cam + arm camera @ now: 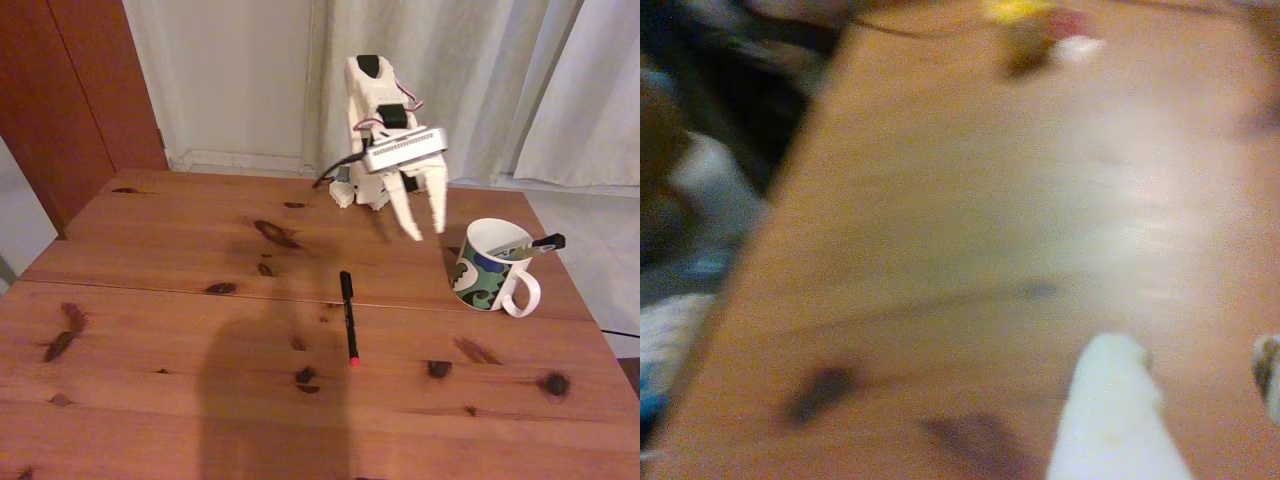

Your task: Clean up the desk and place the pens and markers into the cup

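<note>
Black pen: thin black pen with red tip [348, 316] lies flat near the middle of the desk [150, 400] in the fixed view, running almost straight toward the camera, red end nearest it.
Pen and jaws: the gripper [425, 236] hangs in the air above the desk, behind and to the right of the pen and well apart from it; nothing is between the fingers.
Jaws: two white fingers point downward, spread with a clear gap between their tips.
Cup: white mug with a green, blue and black swirl [491, 265] stands upright at the right of the desk, handle turned toward the front right, just right of the gripper and lower in the picture.
Cup contents: a marker [530, 245] leans inside, its black cap sticking out over the right rim; whether anything else is in there I cannot tell.
Fixed view alone: arm base at the far edge, pale curtains behind, a reddish wooden door at left, a broad shadow on the near planks.
Wrist view alone: badly blurred; one white fingertip [1110, 400] at the bottom, a sliver of the other at the right edge, bare wood with dark knots [940, 200], and a small yellow and red blur [1030, 20] at the top that I cannot identify.
</note>
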`<state>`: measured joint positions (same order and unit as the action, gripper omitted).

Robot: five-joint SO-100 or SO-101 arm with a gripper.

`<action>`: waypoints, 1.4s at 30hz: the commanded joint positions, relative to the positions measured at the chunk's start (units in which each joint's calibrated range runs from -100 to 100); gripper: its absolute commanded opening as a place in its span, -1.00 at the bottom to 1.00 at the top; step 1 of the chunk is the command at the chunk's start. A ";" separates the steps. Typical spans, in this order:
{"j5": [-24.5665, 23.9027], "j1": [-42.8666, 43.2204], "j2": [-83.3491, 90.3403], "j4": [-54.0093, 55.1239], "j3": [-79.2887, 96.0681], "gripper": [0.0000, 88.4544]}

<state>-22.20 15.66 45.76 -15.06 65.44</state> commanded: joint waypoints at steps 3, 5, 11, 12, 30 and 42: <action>2.29 -5.00 1.94 -21.98 -11.24 -0.75; 3.55 -6.29 1.61 -25.42 -11.69 -0.75; 6.64 -9.02 -2.53 -32.38 -12.23 -0.75; 7.48 -9.67 -3.19 -33.25 -12.41 -0.75; 15.02 -17.23 -24.12 -33.16 -24.68 -0.75; 15.13 -15.70 -42.00 -33.25 -38.38 -0.75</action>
<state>-7.69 -0.70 4.92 -47.99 31.04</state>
